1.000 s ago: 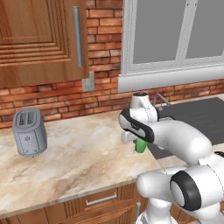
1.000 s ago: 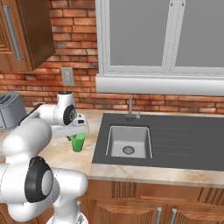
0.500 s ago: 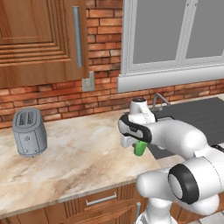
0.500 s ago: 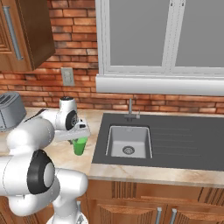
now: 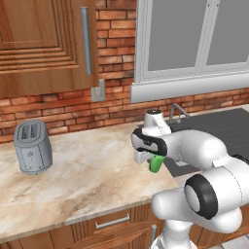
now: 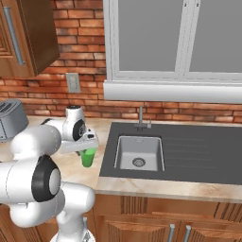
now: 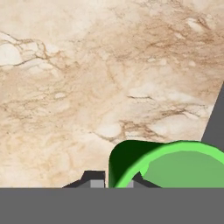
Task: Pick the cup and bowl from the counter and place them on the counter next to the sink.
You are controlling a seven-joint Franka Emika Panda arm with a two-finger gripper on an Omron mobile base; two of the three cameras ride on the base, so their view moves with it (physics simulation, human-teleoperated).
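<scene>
- Fingers of my gripper (image 7: pixel 111 183) pinch the cup (image 6: pixel 88 157) by its rim.
- Cup hangs over the counter (image 5: pixel 97 165), sink (image 6: pixel 189 151) at its 3 o'clock.

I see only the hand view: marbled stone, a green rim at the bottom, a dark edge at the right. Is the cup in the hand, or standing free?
Observer: The hand sits around the top of the cup; its fingers are hidden, so I cannot confirm a firm grip.
Operator: What is the dark edge at my right?
Observer: It is the sink, a dark grey unit with a sunken basin, just beside the cup.
Operator: Is the cup over the counter or over the sink?
Observer: In the right base view it is above the counter, close to the sink's left edge.
Operator: What stands farther away?
Observer: A grey toaster, far from the cup.
</scene>
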